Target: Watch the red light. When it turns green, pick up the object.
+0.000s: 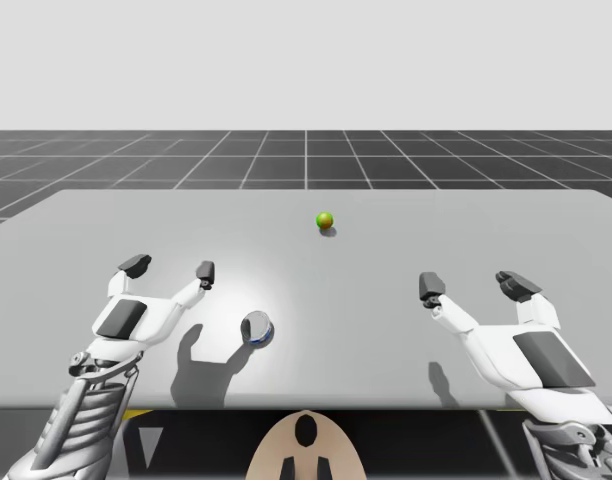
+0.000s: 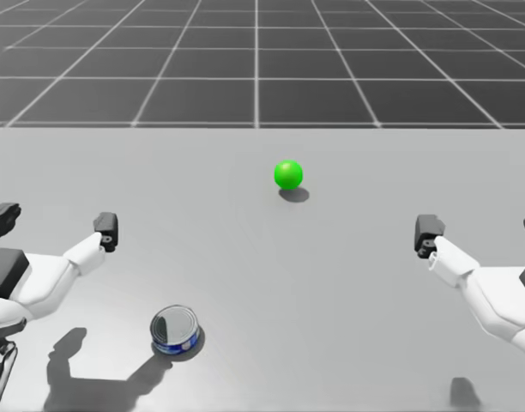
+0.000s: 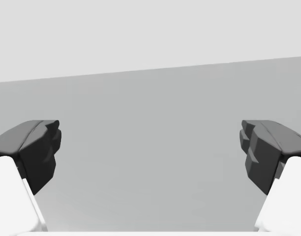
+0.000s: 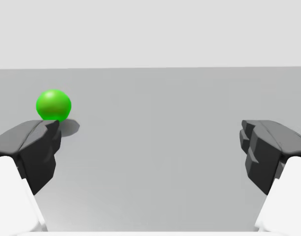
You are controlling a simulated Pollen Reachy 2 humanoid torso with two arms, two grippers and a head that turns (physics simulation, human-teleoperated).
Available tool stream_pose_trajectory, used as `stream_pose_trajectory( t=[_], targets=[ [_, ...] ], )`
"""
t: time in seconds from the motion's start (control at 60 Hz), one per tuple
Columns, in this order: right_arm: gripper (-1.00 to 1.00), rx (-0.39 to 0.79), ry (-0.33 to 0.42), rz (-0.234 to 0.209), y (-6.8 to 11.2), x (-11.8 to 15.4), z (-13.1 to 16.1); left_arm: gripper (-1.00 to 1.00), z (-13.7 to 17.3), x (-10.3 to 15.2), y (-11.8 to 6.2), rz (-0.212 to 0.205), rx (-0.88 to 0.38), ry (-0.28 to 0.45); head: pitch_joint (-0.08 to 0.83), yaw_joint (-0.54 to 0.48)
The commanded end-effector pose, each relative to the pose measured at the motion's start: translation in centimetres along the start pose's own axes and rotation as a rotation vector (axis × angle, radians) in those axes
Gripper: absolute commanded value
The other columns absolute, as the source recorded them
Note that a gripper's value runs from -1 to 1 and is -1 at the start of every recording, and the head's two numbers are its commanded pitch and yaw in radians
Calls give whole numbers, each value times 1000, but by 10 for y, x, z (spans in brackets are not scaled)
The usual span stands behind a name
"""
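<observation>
A flat grey table (image 1: 386,300) is filling the lower half of the high view, and a dark gridded floor (image 1: 306,160) is running off behind it under a pale blank sky.

You are looking at a green ball (image 1: 325,220) that is sitting on the table just right of centre, toward the far edge, and casting a small shadow beside it. It is glowing bright green in the head view, a little above the middle of that frame.

The left gripper (image 1: 169,268) is hovering at the left of the high view with its two dark fingers spread wide and nothing between them. In its wrist view, bare table is lying ahead of it.

A low round can (image 1: 257,328), blue-sided with a shiny silver top, is resting on the table at the lower left of centre. It is near the left gripper's inner finger but apart from it. Whether it is standing quite upright, you cannot tell.

The right gripper (image 1: 474,286) is hanging at the right of the high view, well apart from the can, its fingers also wide apart and holding nothing. In its wrist view the ball is lying ahead, off toward one finger rather than centred between them.
</observation>
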Motion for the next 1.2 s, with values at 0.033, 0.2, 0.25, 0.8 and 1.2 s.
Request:
stream_pose_trajectory(
  t=[0.033,0.2,0.25,0.8,1.2],
  targets=[
    [-1000,3,6,-14,2,-2,1,-1000,0,-1,0,-2,3,1,580,55],
    [-1000,10,9,-15,3,-2,1,-1000,-1,-1,0,-7,6,2,686,143],
    [-1000,11,11,-12,4,-3,1,-1000,-1,-1,0,-8,7,2,715,163],
    [-1000,16,14,-5,5,-4,1,-1000,28,30,-10,18,-207,96,741,203],
    [-1000,13,14,6,5,-5,1,-1000,81,-2,-9,-7,-440,397,736,217]
  ],
)
